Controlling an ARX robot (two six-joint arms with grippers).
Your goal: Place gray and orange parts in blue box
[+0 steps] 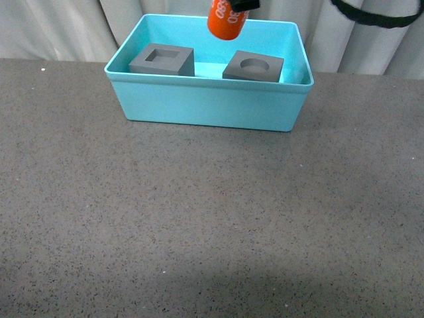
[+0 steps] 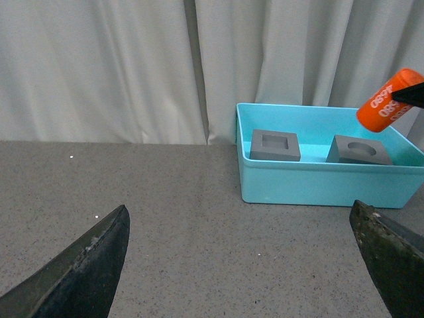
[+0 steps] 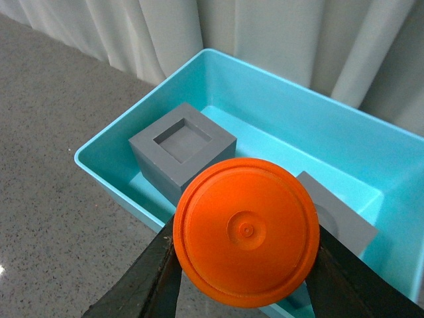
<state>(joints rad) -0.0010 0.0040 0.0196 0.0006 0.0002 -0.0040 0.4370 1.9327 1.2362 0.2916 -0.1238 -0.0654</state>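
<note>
The blue box [image 1: 199, 106] stands at the table's far middle. Inside it sit two gray cubes: one with a square recess [image 1: 162, 60] on the left, one with a round recess [image 1: 254, 67] on the right. The orange cylinder [image 1: 226, 20] with white numerals hangs tilted above the box's back part, held by my right gripper [image 1: 240, 4], which is shut on it. In the right wrist view the cylinder's round end [image 3: 246, 230] fills the space between the dark fingers [image 3: 142, 278], over the box's near wall. My left gripper [image 2: 245, 265] is open over bare table, well short of the box [image 2: 318, 185].
Pale curtains [image 1: 59, 26] hang right behind the table's far edge. A black cable [image 1: 371, 14] loops at the upper right. Speckled gray tabletop [image 1: 199, 225] spreads in front of the box.
</note>
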